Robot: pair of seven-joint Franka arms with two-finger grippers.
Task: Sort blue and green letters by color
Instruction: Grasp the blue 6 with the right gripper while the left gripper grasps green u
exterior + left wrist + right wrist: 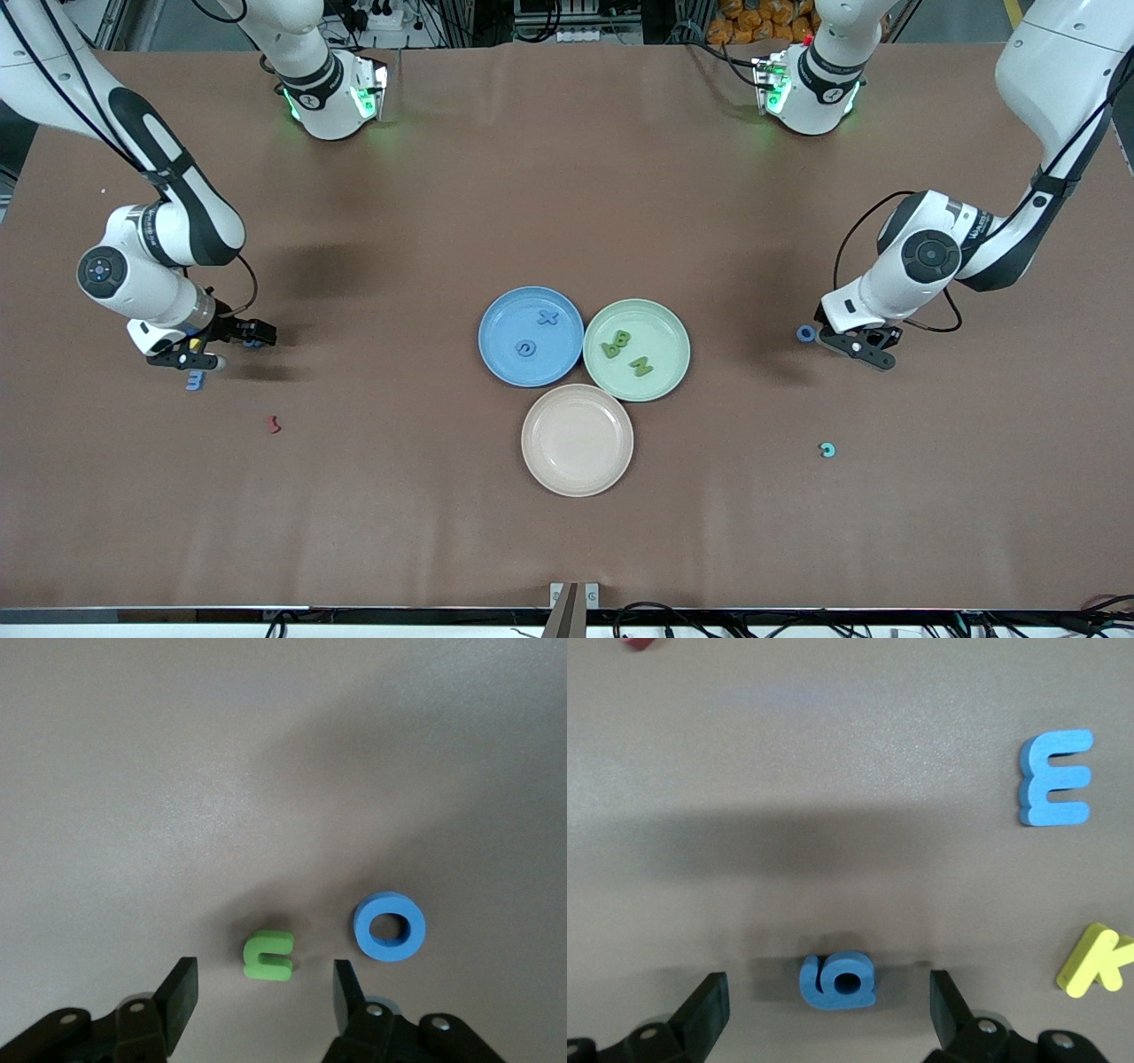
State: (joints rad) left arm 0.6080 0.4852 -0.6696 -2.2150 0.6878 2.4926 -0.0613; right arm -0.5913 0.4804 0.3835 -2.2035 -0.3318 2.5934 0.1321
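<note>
Blue ring (pixel 389 927) crowds the left tool (pixel 264 985) beside green u (pixel 268 955).

Red squiggle (pixel 638 641) is clipped by the right wrist view's edge, yellow K (pixel 1097 960) too; the front view hides the green u (pixel 268 955) under the left end effector (pixel 861 344).

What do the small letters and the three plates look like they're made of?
Letters, such as the blue E and the green u: probably foam, thick, matte, with soft cut edges. Blue plate, green plate and pink plate: likely plastic, smooth with a faint sheen.
</note>
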